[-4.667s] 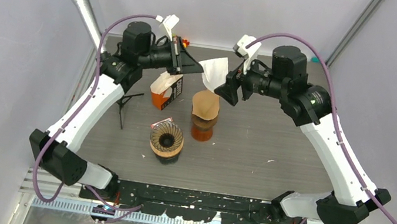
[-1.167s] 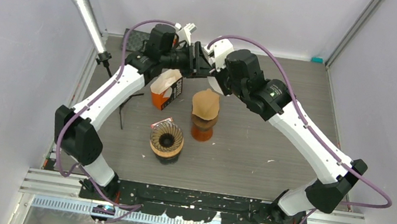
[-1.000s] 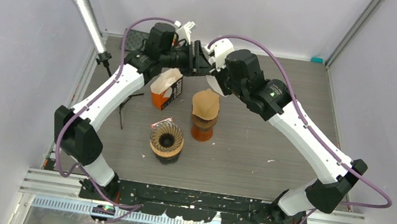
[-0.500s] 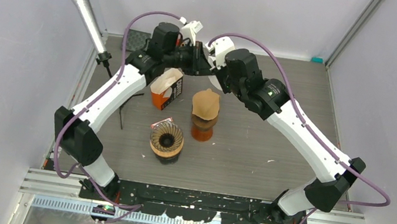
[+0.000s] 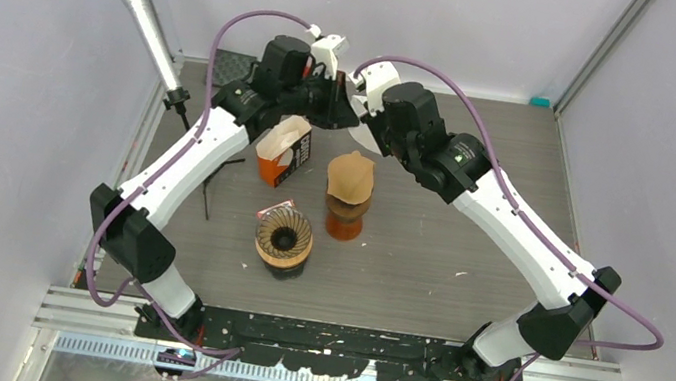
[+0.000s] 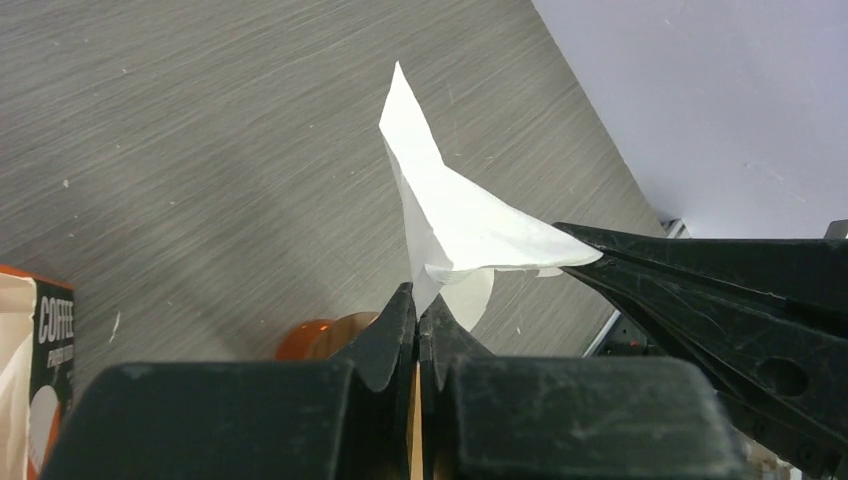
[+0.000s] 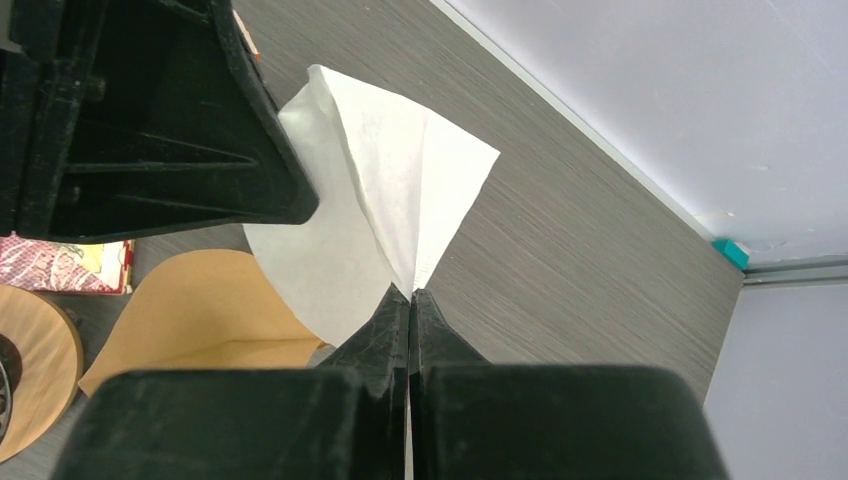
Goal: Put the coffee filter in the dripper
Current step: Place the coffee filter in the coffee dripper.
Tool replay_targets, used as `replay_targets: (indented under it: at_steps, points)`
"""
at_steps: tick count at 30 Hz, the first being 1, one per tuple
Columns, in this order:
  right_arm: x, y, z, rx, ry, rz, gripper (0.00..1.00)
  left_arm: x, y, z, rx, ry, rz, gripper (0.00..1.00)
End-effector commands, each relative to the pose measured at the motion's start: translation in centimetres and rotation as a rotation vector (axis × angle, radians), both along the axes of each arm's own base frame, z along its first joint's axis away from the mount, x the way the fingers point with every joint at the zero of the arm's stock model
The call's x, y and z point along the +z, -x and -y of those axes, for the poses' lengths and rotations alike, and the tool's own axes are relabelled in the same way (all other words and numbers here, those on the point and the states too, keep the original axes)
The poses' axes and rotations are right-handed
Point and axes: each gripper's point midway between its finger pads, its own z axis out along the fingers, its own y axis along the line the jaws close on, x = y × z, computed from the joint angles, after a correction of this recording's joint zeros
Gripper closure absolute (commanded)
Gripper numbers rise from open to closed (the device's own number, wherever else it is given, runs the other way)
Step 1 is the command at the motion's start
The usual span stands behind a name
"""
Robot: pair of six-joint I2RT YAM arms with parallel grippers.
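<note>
At the left gripper point(image 6: 417, 300): jaws just shut on the coffee filter point(image 6: 450, 220).
Right gripper point(image 7: 411, 295): clamped on another edge.
Dripper point(image 5: 284, 236): empty; you likely spread the filter next.

The orange-and-black box point(image 6: 42, 372) reads "COFFE", cut off where the box's side turns away; its other print is illegible.

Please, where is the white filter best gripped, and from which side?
I would grip the white filter at its thin edge, not its middle: it is limp, folded paper, and only an edge fits between closed fingers. Come from opposite sides, as now: the left end effector pinches one edge and the right end effector another, both shut.
</note>
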Motion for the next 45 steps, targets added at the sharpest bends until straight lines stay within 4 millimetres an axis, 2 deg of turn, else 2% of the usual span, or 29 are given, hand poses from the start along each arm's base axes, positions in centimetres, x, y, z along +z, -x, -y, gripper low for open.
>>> replay_targets:
  at_steps: [1,6,11,19,23,26,29,32,34,37,45]
  points:
    - [1.7,-0.4,0.4,-0.024,-0.014,0.064,0.99,2.2,0.0,-0.6,0.01,-0.03,0.081,0.99]
    - [1.7,-0.6,0.8,-0.038,0.007,0.082,0.99,2.0,-0.1,-1.0,0.023,-0.056,0.088,1.0]
    - [1.4,-0.6,0.5,-0.026,0.008,0.071,0.98,2.0,0.2,-0.4,0.009,-0.052,0.088,1.0]
    - [0.2,-0.7,-0.7,0.0,-0.002,0.028,0.82,2.9,1.3,1.6,-0.038,0.027,0.034,1.0]
    - [0.2,-0.8,-0.5,-0.01,0.002,0.036,0.72,3.2,1.6,1.7,-0.042,0.039,0.027,1.0]
    - [0.0,-0.8,-0.5,-0.012,0.003,0.036,0.69,3.1,1.8,1.7,-0.042,0.039,0.026,1.0]
    - [0.1,-0.9,-0.6,-0.013,-0.001,0.037,0.72,3.1,1.8,1.5,-0.039,0.035,0.033,1.0]
    - [0.2,-0.8,-0.6,-0.015,-0.018,0.035,0.86,3.1,1.5,1.2,-0.023,0.02,0.051,1.0]
    - [0.3,-0.7,-0.8,-0.015,-0.036,0.03,0.94,3.2,1.2,1.0,-0.012,0.01,0.068,0.93]
    - [0.3,-0.8,-1.2,-0.028,-0.074,0.016,0.99,3.3,0.5,0.8,0.009,0.0,0.091,0.77]
    - [0.7,-1.6,-2.0,-0.108,-0.208,-0.006,1.0,2.3,-0.3,0.6,0.056,-0.017,0.108,0.46]
